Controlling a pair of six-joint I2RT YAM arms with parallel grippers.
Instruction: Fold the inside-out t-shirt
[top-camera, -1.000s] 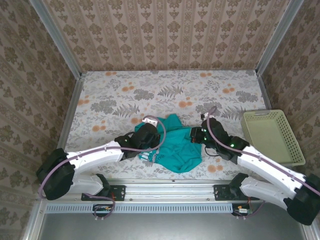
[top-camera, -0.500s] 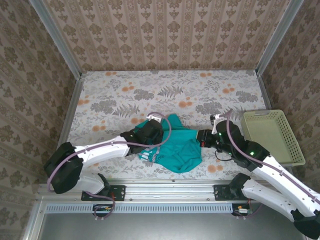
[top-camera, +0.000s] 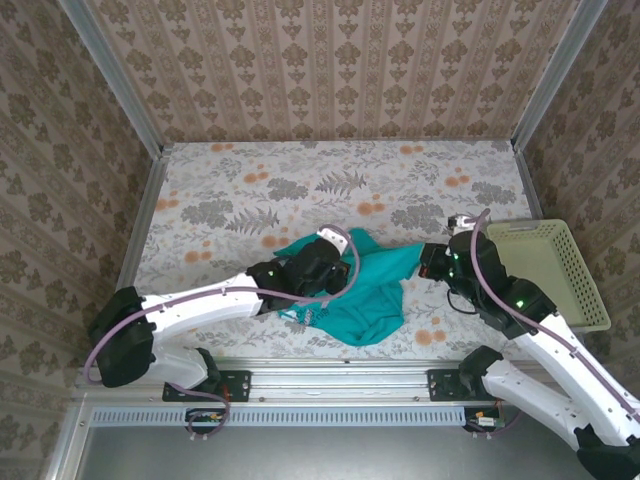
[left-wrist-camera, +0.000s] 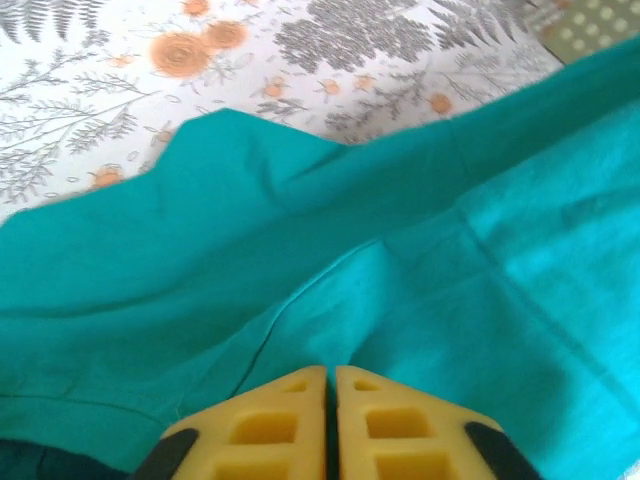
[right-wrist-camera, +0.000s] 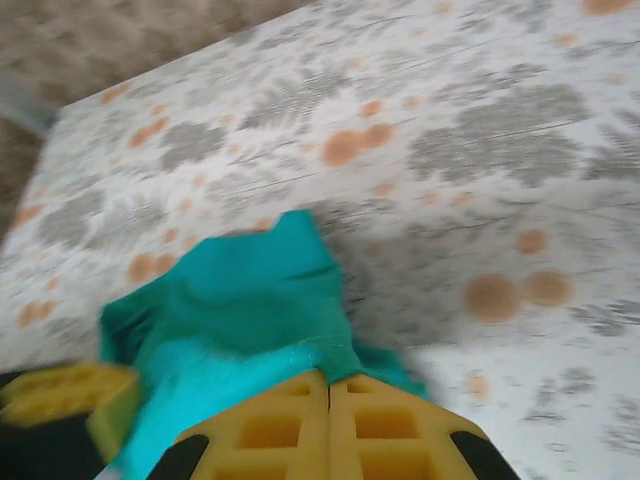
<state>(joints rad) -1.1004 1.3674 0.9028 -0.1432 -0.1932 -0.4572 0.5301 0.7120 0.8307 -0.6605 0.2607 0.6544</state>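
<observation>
The inside-out t-shirt (top-camera: 372, 300) lies bunched, teal with a print, at the table's near middle. One edge of it is drawn out to the right. My right gripper (top-camera: 424, 262) is shut on that edge; in the right wrist view a hem of the t-shirt (right-wrist-camera: 240, 300) is pinched between the yellow fingertips of the right gripper (right-wrist-camera: 329, 378). My left gripper (top-camera: 336, 264) is held over the shirt's upper left part. In the left wrist view a raised crease of the t-shirt (left-wrist-camera: 400, 250) runs toward the left gripper (left-wrist-camera: 330, 370), whose jaws stand almost together with a thin slit.
A pale yellow basket (top-camera: 545, 270) stands at the right edge of the table, close behind the right arm; its corner (left-wrist-camera: 590, 15) shows in the left wrist view. The flowered tabletop (top-camera: 330, 190) stretches behind the shirt to the back wall.
The right gripper has moved right and farther back, pulling the shirt's edge out toward the basket. The left gripper has moved right across the shirt.
</observation>
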